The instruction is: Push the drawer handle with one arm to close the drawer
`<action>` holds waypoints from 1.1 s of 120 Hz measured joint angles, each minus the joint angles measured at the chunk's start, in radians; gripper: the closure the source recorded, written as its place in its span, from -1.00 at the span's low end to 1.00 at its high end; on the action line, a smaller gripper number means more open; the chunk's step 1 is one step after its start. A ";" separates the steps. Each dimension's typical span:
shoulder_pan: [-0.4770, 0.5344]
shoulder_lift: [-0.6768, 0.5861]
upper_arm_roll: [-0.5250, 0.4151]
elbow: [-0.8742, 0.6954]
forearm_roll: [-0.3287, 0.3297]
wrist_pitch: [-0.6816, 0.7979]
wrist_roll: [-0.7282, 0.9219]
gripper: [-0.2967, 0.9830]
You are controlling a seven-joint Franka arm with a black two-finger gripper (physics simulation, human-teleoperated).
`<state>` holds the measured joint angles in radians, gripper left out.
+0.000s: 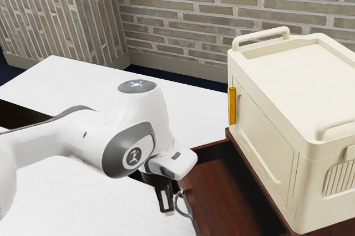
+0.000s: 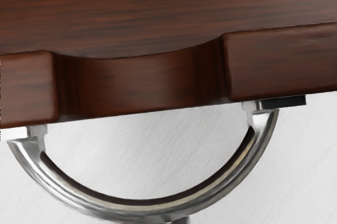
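Beside the handle (image 1: 177, 205), on the arm's side of it, the gripper (image 1: 166, 209) points downward in the exterior view; whether it is spread or pressed together I cannot tell, and contact with the metal is hard to judge from this angle. The drawer (image 1: 219, 183) stands open just past the hand, its dark wooden inside showing between its front and the cream case (image 1: 272, 158) farther ahead. A white surface (image 1: 72, 197) stretches below and behind the hand, toward the arm's base. In the wrist view the handle is a silver half-ring under the camera, both ends meeting the drawer front (image 2: 284, 66), whose upper edge dips in a smooth scoop between them. The white surface shows through the bow, and a small dark bit (image 2: 181, 220) lies at its outer curve.
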<state>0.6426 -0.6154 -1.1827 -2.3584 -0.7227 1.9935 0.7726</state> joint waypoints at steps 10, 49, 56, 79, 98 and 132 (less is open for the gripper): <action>0.037 0.003 -0.036 0.022 -0.004 0.001 0.004 0.69; 0.206 0.017 -0.197 0.137 -0.036 0.003 0.011 0.69; 0.241 0.017 -0.229 0.156 -0.049 0.003 0.012 0.69; 0.380 0.016 -0.352 0.239 -0.088 0.003 0.010 0.69; 0.447 0.015 -0.401 0.288 -0.108 0.002 0.009 0.69; 0.542 0.007 -0.491 0.367 -0.144 0.002 0.006 0.69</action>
<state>1.1851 -0.6082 -1.6739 -1.9915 -0.8668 1.9958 0.7785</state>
